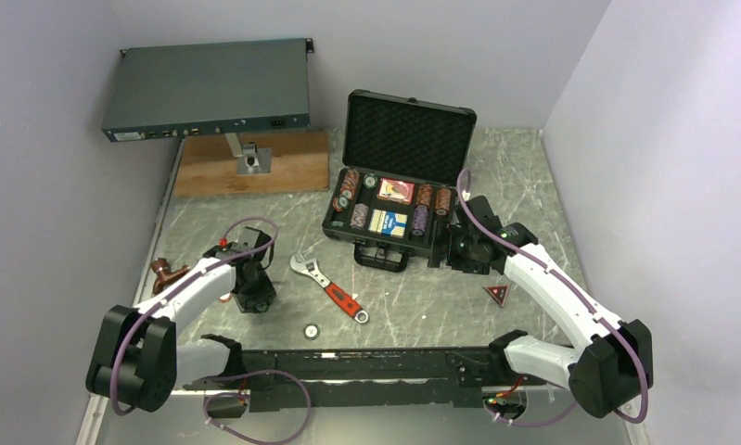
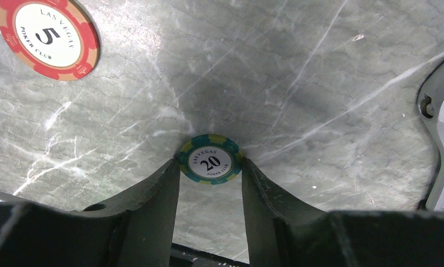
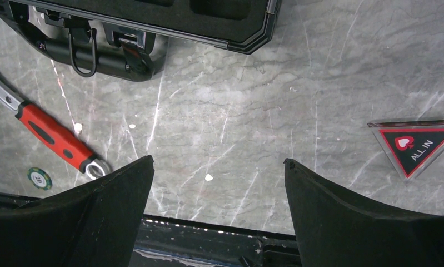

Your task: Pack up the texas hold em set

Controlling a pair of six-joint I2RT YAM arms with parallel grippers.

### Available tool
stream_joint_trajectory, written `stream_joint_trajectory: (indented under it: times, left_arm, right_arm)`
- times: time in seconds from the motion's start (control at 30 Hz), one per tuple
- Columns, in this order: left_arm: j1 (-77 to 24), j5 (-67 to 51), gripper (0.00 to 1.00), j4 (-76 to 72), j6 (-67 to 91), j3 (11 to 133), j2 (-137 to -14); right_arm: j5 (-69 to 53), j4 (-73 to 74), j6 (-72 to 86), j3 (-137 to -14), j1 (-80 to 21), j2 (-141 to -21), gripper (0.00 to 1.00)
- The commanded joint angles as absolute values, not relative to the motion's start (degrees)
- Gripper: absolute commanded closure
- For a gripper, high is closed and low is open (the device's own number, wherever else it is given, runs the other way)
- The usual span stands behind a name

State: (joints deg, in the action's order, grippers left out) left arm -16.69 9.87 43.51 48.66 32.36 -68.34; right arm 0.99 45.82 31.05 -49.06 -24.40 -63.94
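The black case (image 1: 405,139) stands open at the back, with striped chips and the red and blue decks in its foam tray. My left gripper (image 1: 253,298) points down at the table; in the left wrist view its fingertips (image 2: 169,172) touch both edges of a green "20" chip (image 2: 210,159) lying flat. A red "5" chip (image 2: 48,36) lies apart. Another green chip (image 1: 312,330) lies loose. My right gripper (image 1: 459,250) is open and empty (image 3: 218,162) by the case's front corner (image 3: 253,39). The red triangle (image 3: 415,146) lies to its right.
A red-handled wrench (image 1: 334,287) lies mid-table, also in the right wrist view (image 3: 55,136). A dark-grey rack box (image 1: 209,93) sits on a stand over a wooden board (image 1: 255,167) at the back left. A copper pipe fitting (image 1: 169,272) sits at the left edge.
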Motion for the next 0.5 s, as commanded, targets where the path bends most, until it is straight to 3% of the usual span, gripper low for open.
stream_joint_trajectory:
  times: [0.0,0.2,0.47]
  left_arm:
    - [-16.17,13.16,0.57,35.72,46.82,28.74,-69.57]
    - [-16.26,11.86,0.65,34.02,45.36,28.56,-67.97]
    - [-16.26,12.04,0.65,36.86,42.62,31.35,-63.84]
  right_arm:
    - [0.84,45.35,30.10,-49.37,-24.25,-63.62,0.10]
    - [0.75,45.53,30.01,-49.96,-24.25,-64.09,0.10]
    - [0.25,44.76,30.57,-50.45,-24.26,-65.11,0.10]
